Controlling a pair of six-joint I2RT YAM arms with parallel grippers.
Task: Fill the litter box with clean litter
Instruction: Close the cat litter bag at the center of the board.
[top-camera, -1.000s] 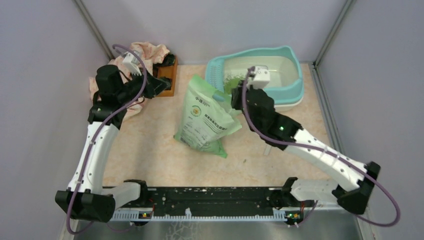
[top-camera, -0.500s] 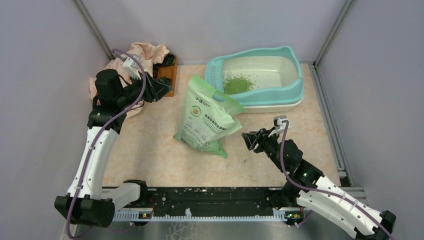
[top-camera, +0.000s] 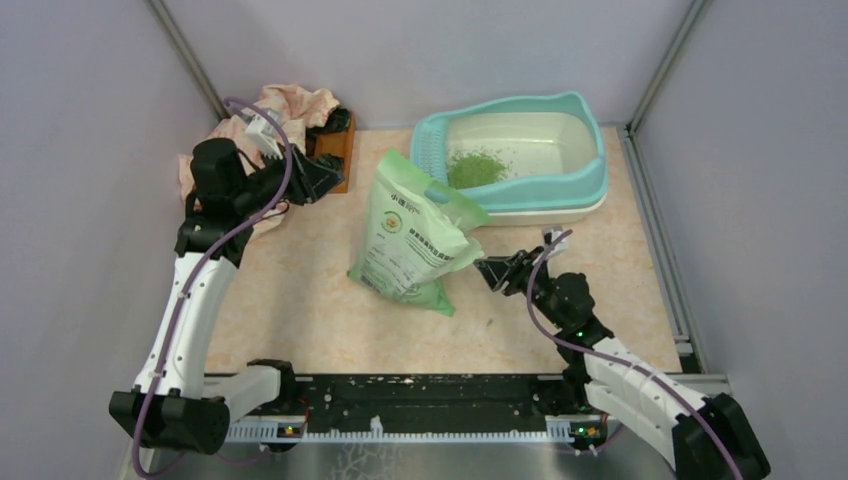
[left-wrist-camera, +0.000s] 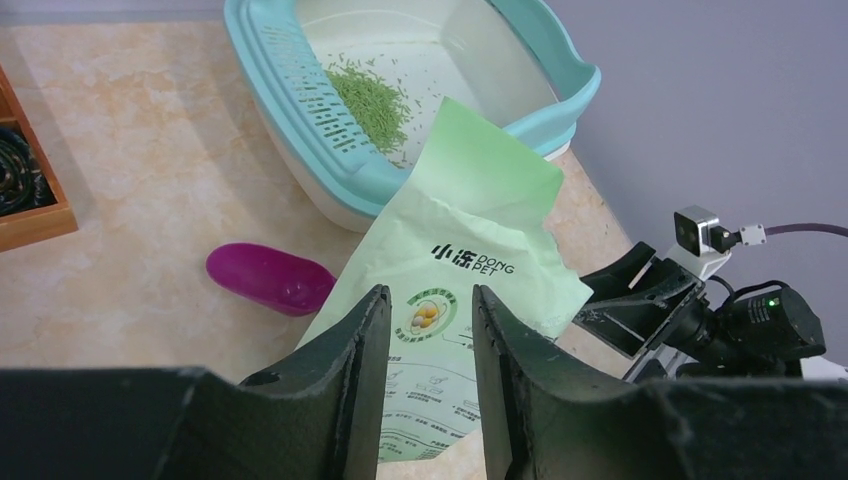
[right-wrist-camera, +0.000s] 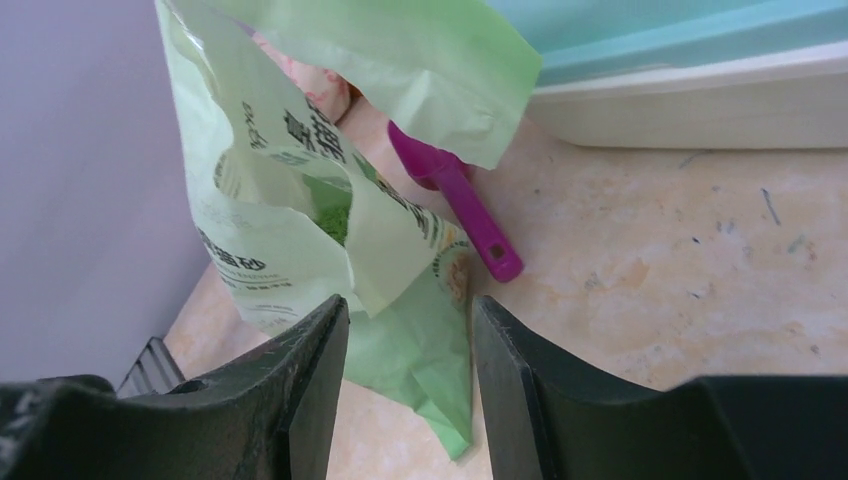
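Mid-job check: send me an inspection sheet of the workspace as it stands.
Surface: table beige and marbled; a few stray green specks near the right gripper.
Job's things: litter box upright at far right; small litter pile by its perforated ledge, most of the basin bare.
Clutter: open bag in front of the box; purple scoop lying beside the bag; wooden tray and cloth far left.
Grippers: left gripper open, empty; right gripper open, empty, facing the bag.
Cables: purple cables along both arms; no snag seen.
Surroundings: grey walls; nothing else seen.

A lab test booth: plain grey walls (top-camera: 420, 50), metal corner posts (top-camera: 187, 57), marble-print tabletop (top-camera: 300, 300).
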